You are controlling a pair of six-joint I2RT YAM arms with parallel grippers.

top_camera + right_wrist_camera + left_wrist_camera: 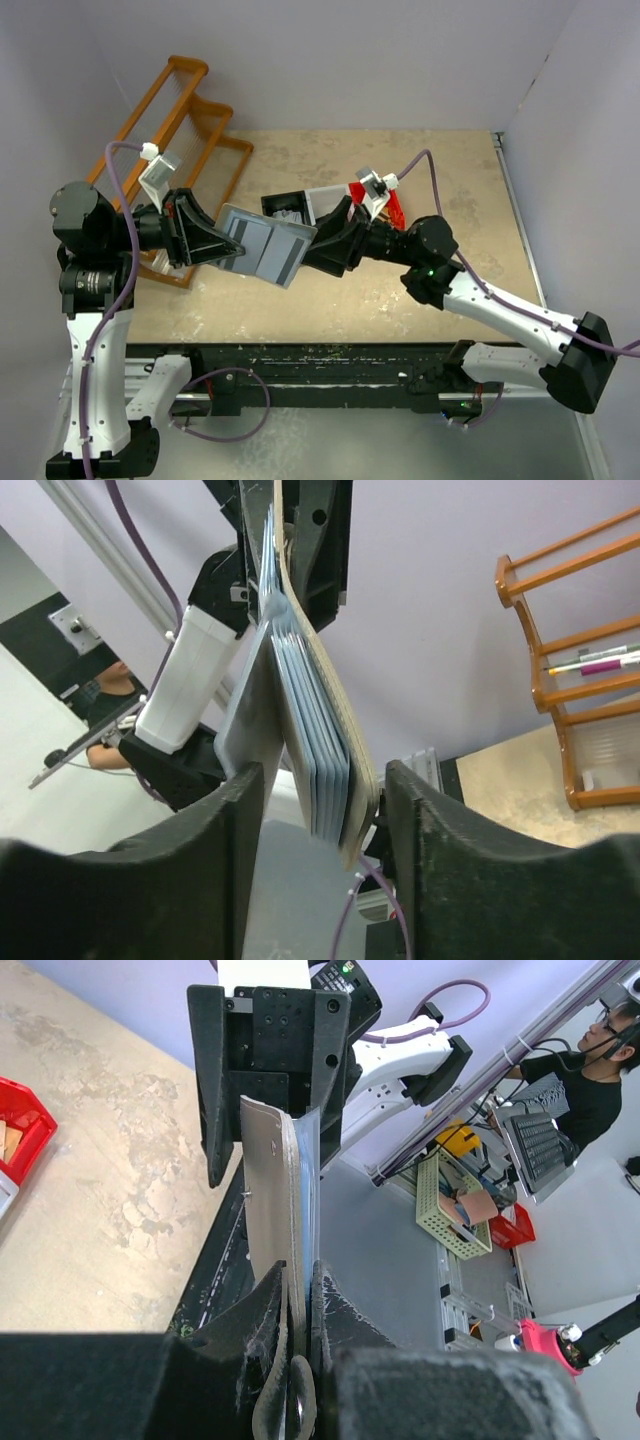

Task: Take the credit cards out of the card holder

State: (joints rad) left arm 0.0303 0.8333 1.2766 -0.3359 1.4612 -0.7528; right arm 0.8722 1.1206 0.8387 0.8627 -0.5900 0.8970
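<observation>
1. Left jaws (297, 1305): pinched tight on one short end of the card holder (268, 248). They hold it up in the air, clear of the tabletop (450, 300), a little left of its middle.
2. Right jaws (325, 780): at the opposite end and standing part open, one finger on each side of the holder's open edge. There's daylight between the right-hand finger and the outer flap (350, 730), so this is a straddle, not a pinch.
3. Credit cards (310, 720): a pale blue-grey stack, edges slightly fanned, all tucked between the holder's two flaps.
4. Progress, by my reading: early. The holder is up and presented, but no card shows outside it, so the whole job of pulling them out is left.
5. What's in the way: that outer flap sits inside the right jaws along with the cards. A squeeze here could clamp flap and stack together.
6. Further out: a black tray (285, 208) lies just beyond the holder toward the far edge, its pale contents unclear. A red bin (396, 208) sits to its right, and a wooden rack (195, 115) stands at the far left corner, well apart.
</observation>
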